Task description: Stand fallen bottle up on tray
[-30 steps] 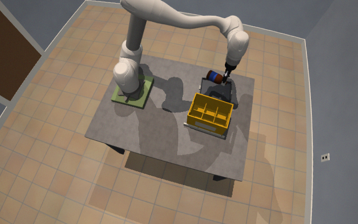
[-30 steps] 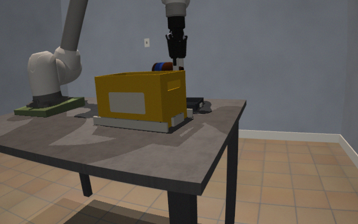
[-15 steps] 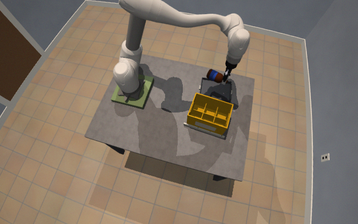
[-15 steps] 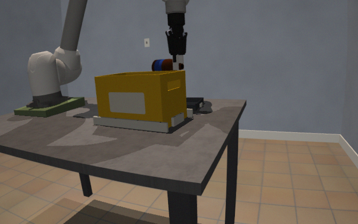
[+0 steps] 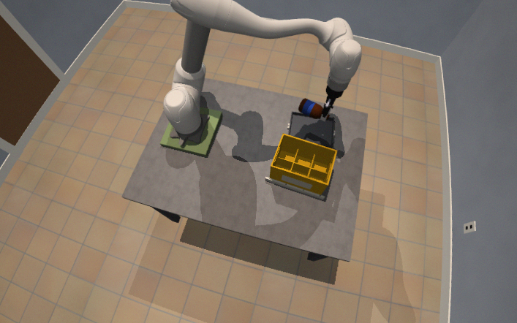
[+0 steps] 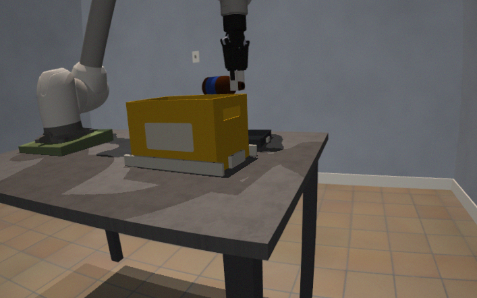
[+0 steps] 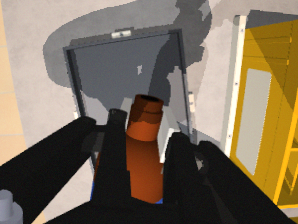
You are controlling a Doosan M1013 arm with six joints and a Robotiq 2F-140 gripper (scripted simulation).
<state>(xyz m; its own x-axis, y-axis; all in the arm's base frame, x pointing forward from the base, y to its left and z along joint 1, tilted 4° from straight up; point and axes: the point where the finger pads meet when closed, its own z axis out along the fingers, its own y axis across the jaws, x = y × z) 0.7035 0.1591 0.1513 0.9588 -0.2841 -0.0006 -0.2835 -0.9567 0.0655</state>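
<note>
My gripper [image 5: 326, 111] [image 6: 237, 84] [image 7: 144, 115] is shut on the body of a brown bottle [image 5: 309, 107] [image 6: 218, 84] [image 7: 144, 163] with a blue label. The bottle hangs lying level in the air, well above the dark tray [image 5: 329, 128] [image 6: 260, 134] [image 7: 100, 76]. In the exterior view it is higher than the rim of the yellow crate [image 5: 303, 164] [image 6: 188, 125] [image 7: 269, 116]. The tray lies flat on the table [image 5: 220, 192] [image 6: 181, 199], behind the crate, and holds nothing.
The yellow crate with inner compartments stands on the table, with low pale strips along its sides, right next to the tray. The arm's base sits on a green plate [image 5: 208, 138] [image 6: 66, 144] at the table's far left. The tray lies near the table's back right edge.
</note>
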